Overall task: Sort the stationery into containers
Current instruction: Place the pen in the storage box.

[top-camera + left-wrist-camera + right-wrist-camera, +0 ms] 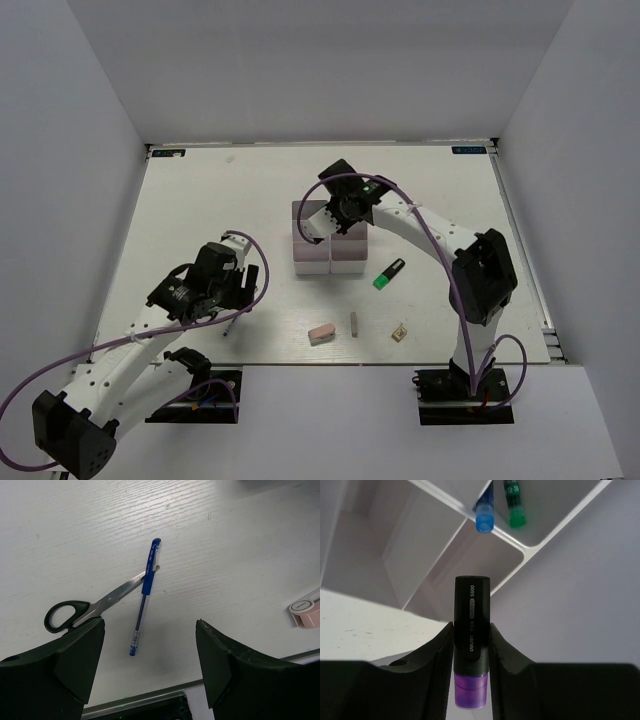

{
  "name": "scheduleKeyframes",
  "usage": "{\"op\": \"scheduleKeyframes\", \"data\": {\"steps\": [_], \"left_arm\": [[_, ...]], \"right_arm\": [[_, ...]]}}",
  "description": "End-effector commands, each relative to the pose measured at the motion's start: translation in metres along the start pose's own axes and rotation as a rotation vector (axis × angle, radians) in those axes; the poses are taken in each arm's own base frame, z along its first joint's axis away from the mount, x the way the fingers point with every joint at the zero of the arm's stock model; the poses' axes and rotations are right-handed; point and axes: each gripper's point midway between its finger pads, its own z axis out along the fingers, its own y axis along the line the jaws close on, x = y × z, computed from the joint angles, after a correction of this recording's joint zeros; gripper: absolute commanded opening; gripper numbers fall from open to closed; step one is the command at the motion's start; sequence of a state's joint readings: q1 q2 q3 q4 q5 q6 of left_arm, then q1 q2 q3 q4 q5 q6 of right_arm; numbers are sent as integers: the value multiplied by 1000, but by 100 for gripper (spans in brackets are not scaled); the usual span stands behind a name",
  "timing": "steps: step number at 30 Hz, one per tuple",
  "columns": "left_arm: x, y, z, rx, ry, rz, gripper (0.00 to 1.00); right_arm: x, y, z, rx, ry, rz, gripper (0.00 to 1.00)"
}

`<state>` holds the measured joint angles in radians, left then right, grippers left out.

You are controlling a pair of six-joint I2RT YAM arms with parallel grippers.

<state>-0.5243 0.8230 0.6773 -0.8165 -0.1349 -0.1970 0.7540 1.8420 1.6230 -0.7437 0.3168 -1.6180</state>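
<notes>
- R pincer (471,632) clamps purple highlighter (472,605) over white tray (427,545); stored pen (484,519) at 12.
- L pincer (149,625) wide above blue pen (147,580), which crosses scissors (100,602) blade.
- Green highlighter (389,273), stapler (321,332) on bench (200,200), tray's 4–6 o'clock.

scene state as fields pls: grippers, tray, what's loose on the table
left gripper: open, over blue pen and scissors
blue pen: on table, lying across scissors blade
right gripper: shut on purple highlighter, over tray
tray: one compartment holds second blue pen and green-capped marker
loose on table: green highlighter, pink stapler, grey stick, tan piece
</notes>
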Motion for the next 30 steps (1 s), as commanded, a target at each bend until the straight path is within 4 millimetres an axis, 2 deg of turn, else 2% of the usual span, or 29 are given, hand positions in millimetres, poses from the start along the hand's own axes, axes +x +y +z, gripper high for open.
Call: {"op": "scheduleKeyframes", "data": {"steps": [1,4,5,6,10,12,13,19,22,23,24,25,26,27,28,29,30], "left_arm": [[0,0,-2,12,-15,2,84],[0,-1,-3,17,-20,5,84],[-1,-1,-3,16,-23,4,84],[-2,-1,-4,18,-29,2,84],[0,-1,-3,18,-23,3,84],[-1,0,-3,15,-23,0,84],[-1,-1,-3,18,-23,3,84],[1,0,-2,12,-16,2,84],[0,1,-2,7,-17,-1,84],[2,0,-1,11,-10,4,84],[1,0,-1,13,-11,1,79],[1,-1,-2,19,-13,5,74],[3,-2,0,22,-3,4,67],[2,-3,0,28,-7,3,36],[4,-5,0,37,1,5,18],[2,-6,0,43,-1,8,6],[3,-6,0,44,2,6,0]], "right_arm": [[10,-23,-11,61,72,-15,0],[8,-18,-6,37,75,-19,6],[7,-17,-5,33,74,-19,11],[5,-17,-3,28,75,-17,24],[4,-20,-4,37,77,0,43],[2,-19,-9,34,70,10,46],[0,-20,-11,36,59,14,51],[0,-18,-19,35,54,43,50],[-2,-19,-40,41,18,136,28],[-9,-19,-56,40,-48,168,12],[-7,-21,-67,48,-75,271,4],[-7,4,-75,-48,-83,289,0],[-13,10,-89,-67,-164,323,0],[-17,26,-92,-129,-194,352,0],[-26,58,-101,-253,-263,384,0],[-23,68,-119,-250,-317,395,0],[-42,113,-108,-398,-385,387,0]]}}
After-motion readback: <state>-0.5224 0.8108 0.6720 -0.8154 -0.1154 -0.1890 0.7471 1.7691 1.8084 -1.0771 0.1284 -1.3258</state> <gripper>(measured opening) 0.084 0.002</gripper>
